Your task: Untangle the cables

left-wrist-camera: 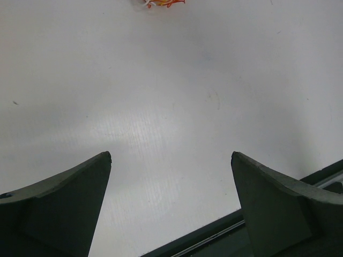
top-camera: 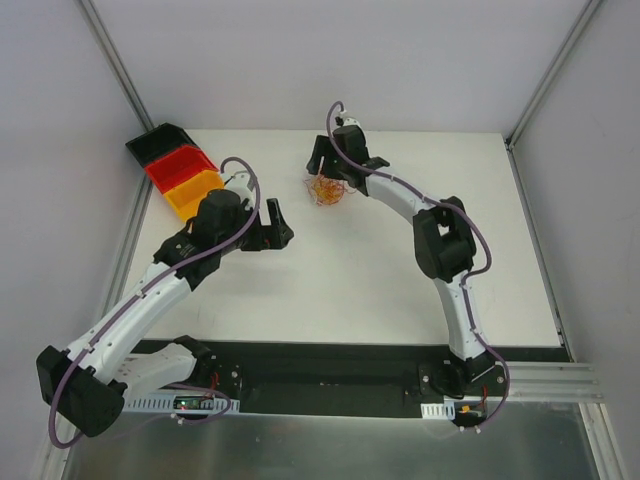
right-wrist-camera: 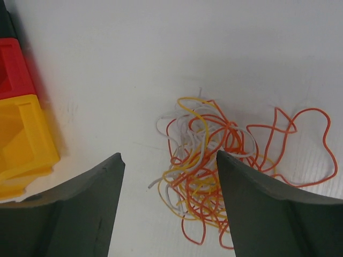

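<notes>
White tabletop [top-camera: 380, 290], closed in by pale grey walls [top-camera: 300, 60]. Right hand [right-wrist-camera: 169, 155]: jaws set wide, nothing gripped, poised directly above the cables [right-wrist-camera: 203, 160], which show in the gap between its two dark fingers. One finger hides the tangle's edge in the wrist view, and whether either fingertip touches a strand cannot be told. Cables: one loose heap of thin orange, yellow and white strands, knotted together at the centre, lying flat on the tabletop toward its far side. One orange loop runs out from the heap on the side away from the bins. Left hand [left-wrist-camera: 171, 153]: jaws also set wide, empty, over bare tabletop, apart from the cables on their near-left side in the top view. From its own camera the heap is only a small patch at the upper edge. Yellow bin [top-camera: 195, 190], red bin [top-camera: 178, 166] and black bin [top-camera: 158, 143]: a touching row at the tabletop's far left corner, well apart from the cables, the yellow one closest to them.
</notes>
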